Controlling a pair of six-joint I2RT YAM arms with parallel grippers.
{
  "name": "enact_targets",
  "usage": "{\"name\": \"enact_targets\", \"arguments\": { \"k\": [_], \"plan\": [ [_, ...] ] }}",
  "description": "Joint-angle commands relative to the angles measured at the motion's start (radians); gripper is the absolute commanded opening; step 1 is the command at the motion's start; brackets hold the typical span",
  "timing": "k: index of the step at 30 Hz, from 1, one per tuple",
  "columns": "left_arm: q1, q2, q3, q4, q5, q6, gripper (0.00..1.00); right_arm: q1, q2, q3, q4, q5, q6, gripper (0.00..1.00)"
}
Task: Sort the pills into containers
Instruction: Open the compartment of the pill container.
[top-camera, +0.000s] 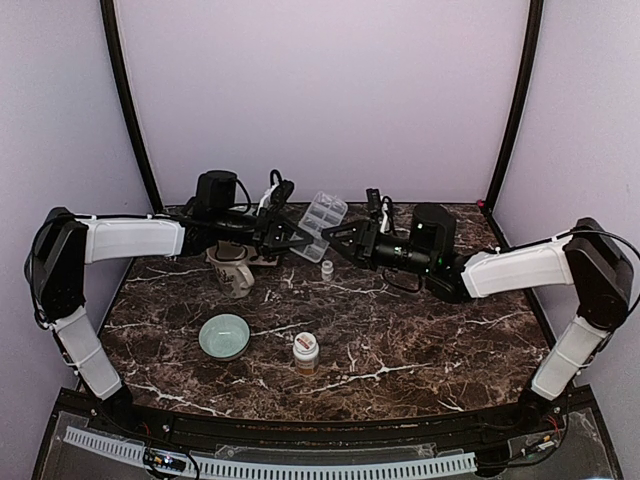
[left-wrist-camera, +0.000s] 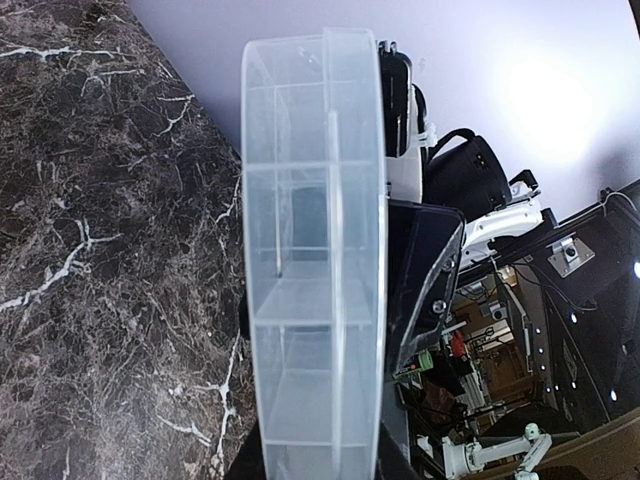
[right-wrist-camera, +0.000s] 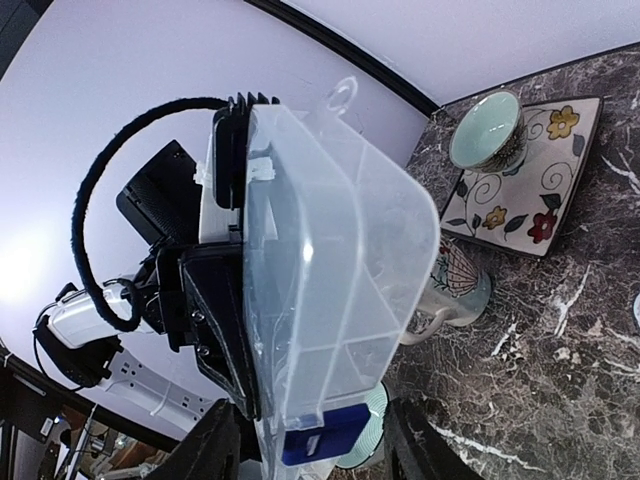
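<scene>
The container (top-camera: 325, 215), a clear plastic pill-organiser box with small compartments, is held above the back middle of the table. My left gripper (top-camera: 300, 238) is shut on it. In the left wrist view the container (left-wrist-camera: 310, 300) fills the space between the dark fingers of the left gripper (left-wrist-camera: 320, 465), and its compartments look empty. My right gripper (top-camera: 337, 235) faces the box from the right. In the right wrist view the right gripper (right-wrist-camera: 315, 455) is open, its fingers standing apart on either side of the container (right-wrist-camera: 330, 280) and its blue latch (right-wrist-camera: 325, 435). No pills show in any view.
A patterned mug (top-camera: 232, 270) stands under the left arm. A pale green bowl (top-camera: 224, 335) and a white-capped pill bottle (top-camera: 306, 352) sit nearer the front. A small white bottle (top-camera: 327, 269) stands below the box. A floral plate (right-wrist-camera: 545, 215) carries another green bowl (right-wrist-camera: 487, 130).
</scene>
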Motion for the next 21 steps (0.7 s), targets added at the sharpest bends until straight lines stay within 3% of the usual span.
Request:
{"name": "enact_targets", "arguments": {
  "k": [1,5,12,21],
  "plan": [
    [0.006,0.002,0.006,-0.014,0.027,0.03,0.0,-0.011,0.013,0.032,0.044,-0.013,0.002,0.47],
    [0.006,0.005,0.009,-0.031,0.023,0.041,0.0,-0.014,0.018,0.04,0.041,-0.019,0.003,0.41],
    [0.007,0.013,0.034,-0.076,-0.008,0.074,0.0,-0.015,0.004,0.027,0.01,-0.012,-0.005,0.17],
    [0.007,0.02,0.054,-0.131,-0.074,0.101,0.0,-0.017,-0.044,0.014,-0.093,0.043,-0.049,0.14]
  ]
}}
